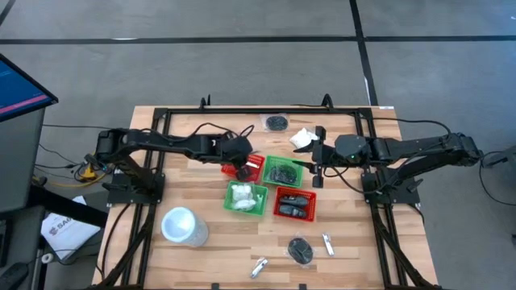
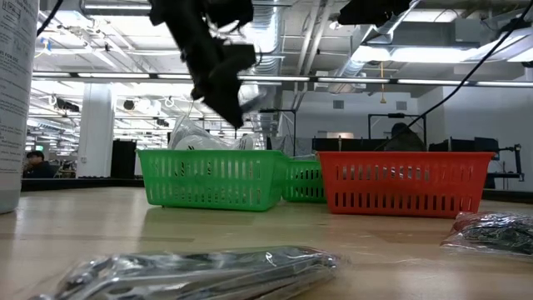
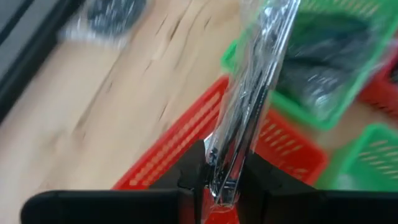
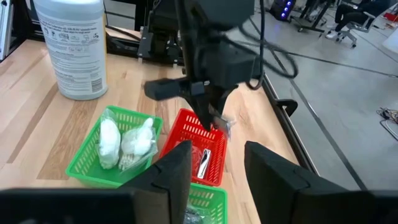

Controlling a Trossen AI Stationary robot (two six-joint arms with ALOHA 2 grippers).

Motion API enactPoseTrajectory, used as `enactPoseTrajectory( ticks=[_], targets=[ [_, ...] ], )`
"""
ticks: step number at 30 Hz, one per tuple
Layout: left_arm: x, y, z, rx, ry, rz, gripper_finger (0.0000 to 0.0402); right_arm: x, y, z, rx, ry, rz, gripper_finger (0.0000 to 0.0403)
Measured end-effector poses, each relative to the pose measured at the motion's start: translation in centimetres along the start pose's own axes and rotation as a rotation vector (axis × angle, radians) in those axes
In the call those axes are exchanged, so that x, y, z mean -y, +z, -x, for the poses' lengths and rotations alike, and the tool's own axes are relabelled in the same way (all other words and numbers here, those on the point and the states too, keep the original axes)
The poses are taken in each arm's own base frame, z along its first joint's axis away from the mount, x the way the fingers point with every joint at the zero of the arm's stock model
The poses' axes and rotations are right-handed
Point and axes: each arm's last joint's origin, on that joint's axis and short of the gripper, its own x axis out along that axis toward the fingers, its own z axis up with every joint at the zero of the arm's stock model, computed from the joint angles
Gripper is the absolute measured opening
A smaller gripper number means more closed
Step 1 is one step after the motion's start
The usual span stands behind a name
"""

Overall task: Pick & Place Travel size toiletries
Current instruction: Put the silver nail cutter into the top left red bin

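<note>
One silvery tube (image 3: 249, 106) in clear wrap pinched in left gripper (image 3: 225, 180) above red basket (image 3: 186, 134), blurred; right gripper (image 4: 216, 163) parted, empty.

The left pincer (image 3: 225, 180) pinches a silvery clear-wrapped packet (image 3: 252, 93) above a red basket (image 3: 205, 134).

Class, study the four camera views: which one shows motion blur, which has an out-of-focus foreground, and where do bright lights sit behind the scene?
Left wrist view: smeared table and baskets; only the clear-wrapped silvery packet in the left gripper is fairly crisp. Low view: the near wrapped packet is soft, ceiling lights glare, and the arm is a silhouette. High view: even, sharp.
</note>
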Motion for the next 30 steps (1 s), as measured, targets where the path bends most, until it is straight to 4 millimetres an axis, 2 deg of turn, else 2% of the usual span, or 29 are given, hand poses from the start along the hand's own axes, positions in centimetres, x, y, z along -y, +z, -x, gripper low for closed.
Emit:
enactPoseTrajectory(
  ticks=[7,13,23,30],
  targets=[
    [-0.6,-2.6,-1.7,-0.067,0.022,0.011,0.0049,0.0,0.0,0.0,0.001,0.000,0.000,0.0134],
    [-0.6,-3.8,-2.5,-0.060,0.017,0.013,0.0050,0.0,0.0,0.0,0.001,-0.001,0.000,0.0132],
    [-0.5,-3.8,-2.7,-0.041,0.013,0.019,0.0075,0.0,0.0,0.0,0.001,0.000,-0.001,0.0131],
    [-0.5,-3.7,-2.7,-0.034,0.015,0.021,0.0076,0.0,0.0,0.0,0.001,0.000,-0.001,0.0131]
  ],
)
